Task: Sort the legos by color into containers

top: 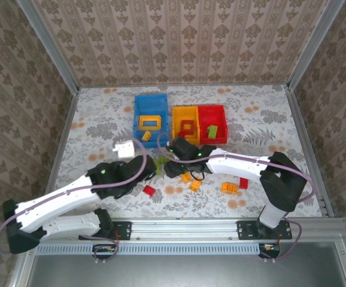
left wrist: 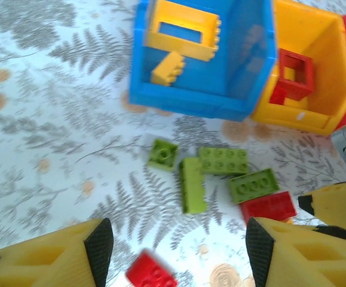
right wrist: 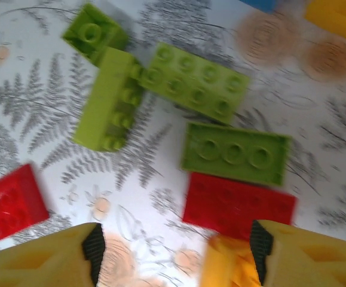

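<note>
Legos (left wrist: pixel 223 160) lay loose in front of two open grippers.
The left gripper (left wrist: pixel 177 250) had its fingers wide apart with nothing in them. Four green bricks (left wrist: pixel 193 185) lay just ahead of it and a small red brick (left wrist: pixel 150 275) lay near its fingertips. Past the bricks stood the blue bin (left wrist: pixel 190 101), then the yellow-orange bin (left wrist: pixel 292 116). The right gripper (right wrist: pixel 175 248) had its fingers apart too, with a flat red brick (right wrist: pixel 238 203) just ahead of it.

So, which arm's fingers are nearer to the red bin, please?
Right. The right fingers hover below-left of the red bin in the top view; the left fingers are farther left.
</note>
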Robot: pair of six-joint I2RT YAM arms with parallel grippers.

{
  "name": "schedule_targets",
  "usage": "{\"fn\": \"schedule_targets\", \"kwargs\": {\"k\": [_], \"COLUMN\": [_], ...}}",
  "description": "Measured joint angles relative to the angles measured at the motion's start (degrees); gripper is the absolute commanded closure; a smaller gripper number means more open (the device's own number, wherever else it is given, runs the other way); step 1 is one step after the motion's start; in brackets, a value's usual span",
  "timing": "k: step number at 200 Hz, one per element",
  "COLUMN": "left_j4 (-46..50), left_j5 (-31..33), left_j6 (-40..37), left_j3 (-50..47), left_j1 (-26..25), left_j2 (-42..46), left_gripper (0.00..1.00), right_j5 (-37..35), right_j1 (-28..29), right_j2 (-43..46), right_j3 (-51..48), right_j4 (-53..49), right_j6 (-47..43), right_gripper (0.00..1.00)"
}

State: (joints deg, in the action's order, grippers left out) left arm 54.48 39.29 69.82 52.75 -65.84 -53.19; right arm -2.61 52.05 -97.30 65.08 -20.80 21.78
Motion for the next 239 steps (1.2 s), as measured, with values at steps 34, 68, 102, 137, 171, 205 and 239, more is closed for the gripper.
{"fn": "schedule_targets", "kwargs": {"k": [34, 68, 102, 137, 171, 205, 239], "left_j4": [8.5, 13.4, 15.0, 14.6, 13.2, 11.9, 11.2], "left_j5": [2.4, 2.8, 3.0, 3.0, 2.9, 2.8, 2.5], "left_j6": [7.9, 11.2, 11.7, 11.6, 11.0, 10.1, 9.6], "left_j3": [-4.8, -8.4, -8.9, -9.0, -9.3, -9.3, -9.3], "left_j1": [-0.9, -0.9, -0.9, -0.9, -0.9, -0.9, -0.9], "left_j2": [10.8, 18.3, 20.6, 20.4, 19.7, 19.4, 19.0], "left_gripper": [0.38, 0.38, 0.38, 0.39, 0.39, 0.39, 0.39], "right_j5": [-0.6, -2.0, -3.2, -3.3, -3.3, -3.2, -3.2], "right_j1": [3.1, 4.2, 4.1, 4.1, 4.0, 4.0, 4.0], "right_j2": [-6.6, -12.8, -17.8, -20.9, -22.7, -22.7, -23.7], "right_j3": [6.8, 11.9, 15.8, 20.0, 21.4, 21.4, 22.4], "right_j4": [-0.3, -1.4, -2.8, -3.2, -3.7, -4.3, -4.8], "right_j6": [3.7, 8.0, 10.4, 12.0, 13.1, 13.6, 13.7], "right_gripper": [0.43, 0.45, 0.51, 0.62, 0.57, 0.48, 0.56]}}
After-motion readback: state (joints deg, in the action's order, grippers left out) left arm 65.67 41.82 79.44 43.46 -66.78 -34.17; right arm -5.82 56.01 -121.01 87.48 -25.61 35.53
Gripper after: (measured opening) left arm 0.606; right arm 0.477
